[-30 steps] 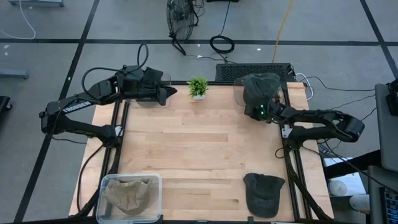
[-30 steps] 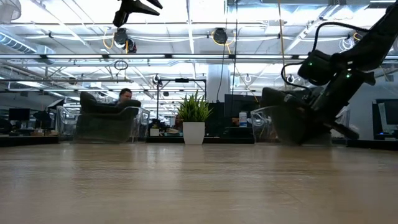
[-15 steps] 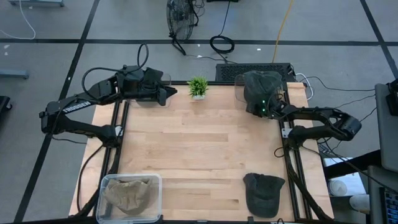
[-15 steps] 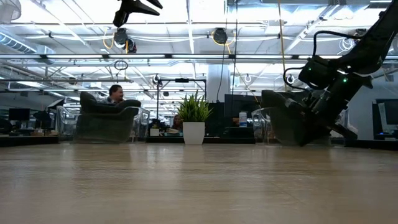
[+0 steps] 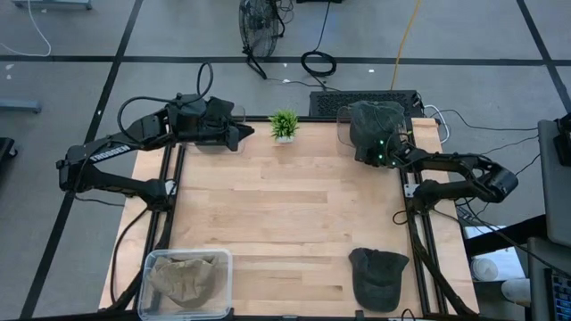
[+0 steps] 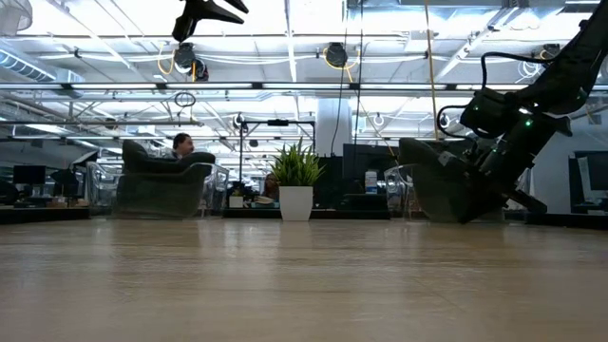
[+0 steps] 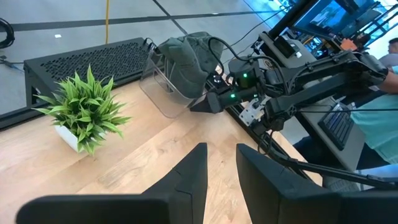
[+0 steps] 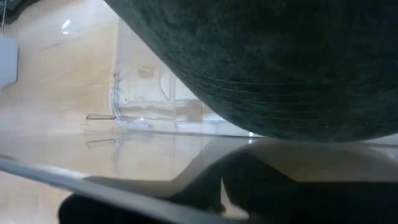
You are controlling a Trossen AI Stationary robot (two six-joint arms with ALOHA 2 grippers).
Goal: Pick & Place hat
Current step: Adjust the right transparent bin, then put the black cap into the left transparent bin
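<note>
A dark hat (image 5: 375,123) bulges out of a clear bin (image 5: 343,134) at the table's far right; it also fills the top of the right wrist view (image 8: 280,62). My right gripper (image 5: 368,160) is shut, low at the bin's near wall, slanting down under the hat's overhanging crown (image 7: 189,53). A second dark hat (image 5: 379,278) lies flat on the table at the near right. My left gripper (image 5: 243,134) hovers high at the far left, open, with nothing between its fingers (image 7: 186,177). My right gripper's shut fingers (image 8: 217,186) lie close under the hat's dark cloth and against the clear bin's wall (image 8: 143,118). The gripper's own body hides the tips, so I cannot tell whether they touch the bin or the hat.
A small potted plant (image 5: 284,125) stands at the far edge between the arms. A clear bin (image 5: 147,267) holding a tan hat (image 5: 186,278) sits at the near left corner. A black perforated box (image 5: 335,102) lies behind the far bin. The wooden tabletop's middle (image 5: 285,205) is bare.
My right gripper has swung a little toward the table's far edge, along the bin's near wall, and has rolled about its own axis, staying shut. The hat in the bin has shifted slightly toward the far edge.
</note>
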